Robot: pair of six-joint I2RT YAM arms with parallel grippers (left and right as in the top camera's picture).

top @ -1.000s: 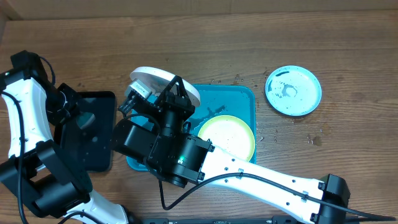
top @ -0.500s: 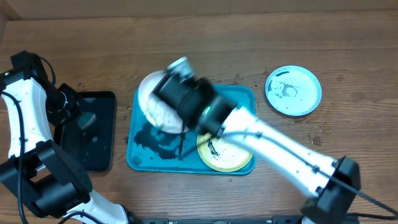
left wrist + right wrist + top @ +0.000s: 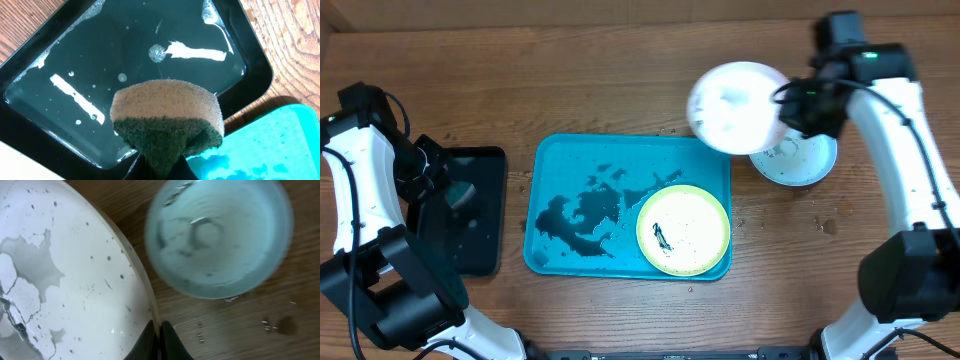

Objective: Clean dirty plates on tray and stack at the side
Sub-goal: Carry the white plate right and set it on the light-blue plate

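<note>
Swinging away from the tray (image 3: 555, 165), the right arm is now carrying the white plate (image 3: 735, 107) out to the right side of the tabletop (image 3: 620, 80); half a second ago it was still over the tray. The right tool (image 3: 160, 341) is pinching that plate's rim, holding it tilted above and partly overlapping the light blue plate (image 3: 802, 163), which is lying on the wood. Grey wet patches are showing on the white plate. The left tool (image 3: 161, 169) is gripping a sponge (image 3: 167, 112) over the water-filled black tray (image 3: 480, 240). The yellow-green plate (image 3: 683, 230) is sitting in the tray with a black smear, beside a dark puddle (image 3: 575, 215). By the look of it, two plates are nearly dealt with and one is waiting to be cleaned and stacked.
</note>
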